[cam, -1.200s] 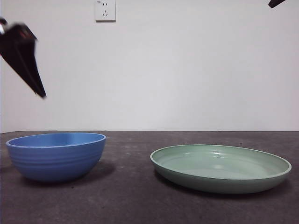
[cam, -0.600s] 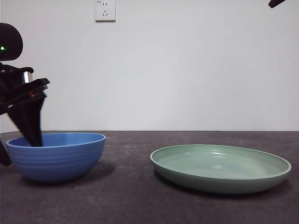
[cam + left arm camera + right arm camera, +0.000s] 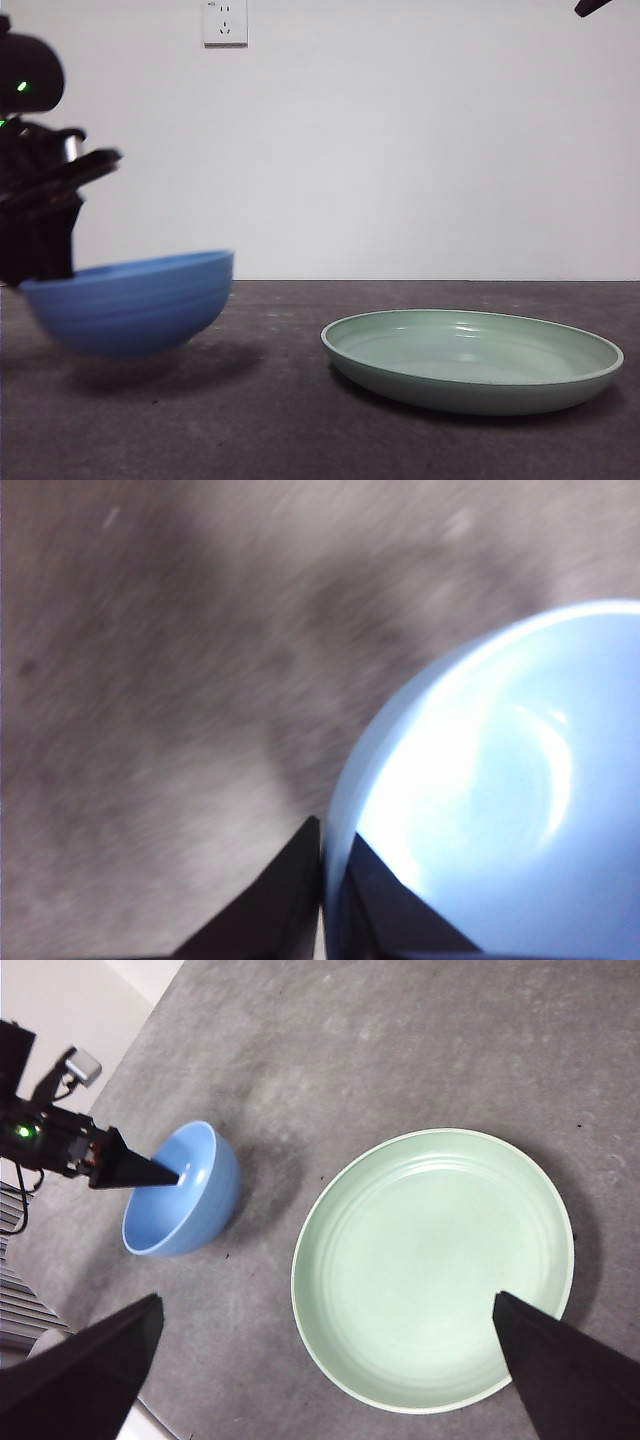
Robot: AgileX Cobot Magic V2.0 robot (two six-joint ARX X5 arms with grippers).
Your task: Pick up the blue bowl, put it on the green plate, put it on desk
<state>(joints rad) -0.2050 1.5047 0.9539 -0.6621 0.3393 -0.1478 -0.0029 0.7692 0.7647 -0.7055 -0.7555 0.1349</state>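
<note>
The blue bowl (image 3: 130,300) hangs tilted just above the desk (image 3: 280,420) at the left, casting a shadow beneath it. My left gripper (image 3: 45,265) is shut on its left rim; in the left wrist view the jaws pinch the rim of the bowl (image 3: 500,800), one inside and one outside, at the left gripper (image 3: 322,860). To the right, the green plate (image 3: 470,360) lies flat on the desk with nothing on it. My right gripper (image 3: 325,1305) is open high above the plate (image 3: 435,1270), with the bowl (image 3: 185,1205) off to one side.
A white wall socket (image 3: 225,22) sits high on the wall behind. The right arm shows only as a black tip (image 3: 592,6) in the top right corner. Bare desk lies between bowl and plate.
My left gripper came down to the bowl's left rim, closed on it, and has raised the bowl off the desk, tilting it. The plate and right arm have not moved.
</note>
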